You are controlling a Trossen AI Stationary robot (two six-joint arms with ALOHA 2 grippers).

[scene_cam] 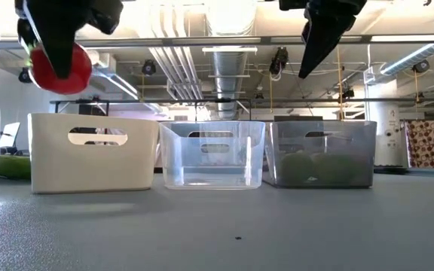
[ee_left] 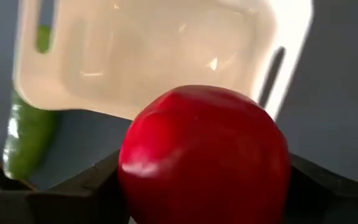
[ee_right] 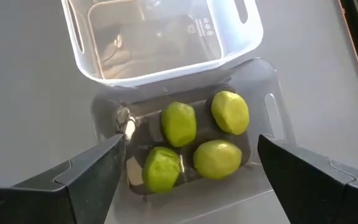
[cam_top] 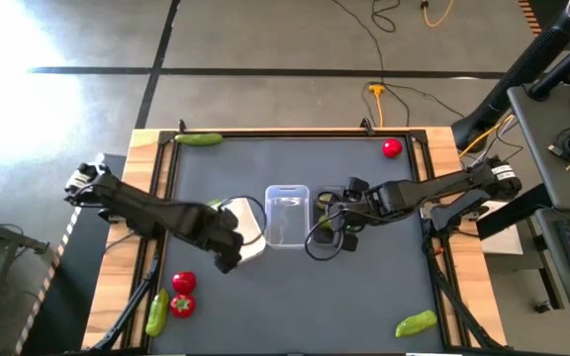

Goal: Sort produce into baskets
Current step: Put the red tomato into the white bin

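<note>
My left gripper (cam_top: 228, 253) is shut on a red tomato (ee_left: 204, 155), high over the near end of the white basket (cam_top: 248, 233), which also shows in the low view (scene_cam: 93, 150). My right gripper (ee_right: 188, 162) is open and empty above the dark grey basket (ee_right: 263, 81), which holds several limes (ee_right: 179, 122). The clear basket (cam_top: 287, 214) stands between the two, with nothing in it. A cucumber (ee_left: 27, 137) lies on the table beside the white basket. My left gripper pinches the tomato's two opposite sides (ee_left: 132, 174) between its two fingers (ee_left: 82, 190). The fingers come from above. The tomato (scene_cam: 60, 68) is lifted clear, high above the white basket's rim.
Two tomatoes (cam_top: 182, 294) and a cucumber (cam_top: 156, 314) lie at the near left. One tomato (cam_top: 392, 148) lies at the far right, one cucumber (cam_top: 198, 139) at the far left, and one cucumber (cam_top: 416, 322) at the near right.
</note>
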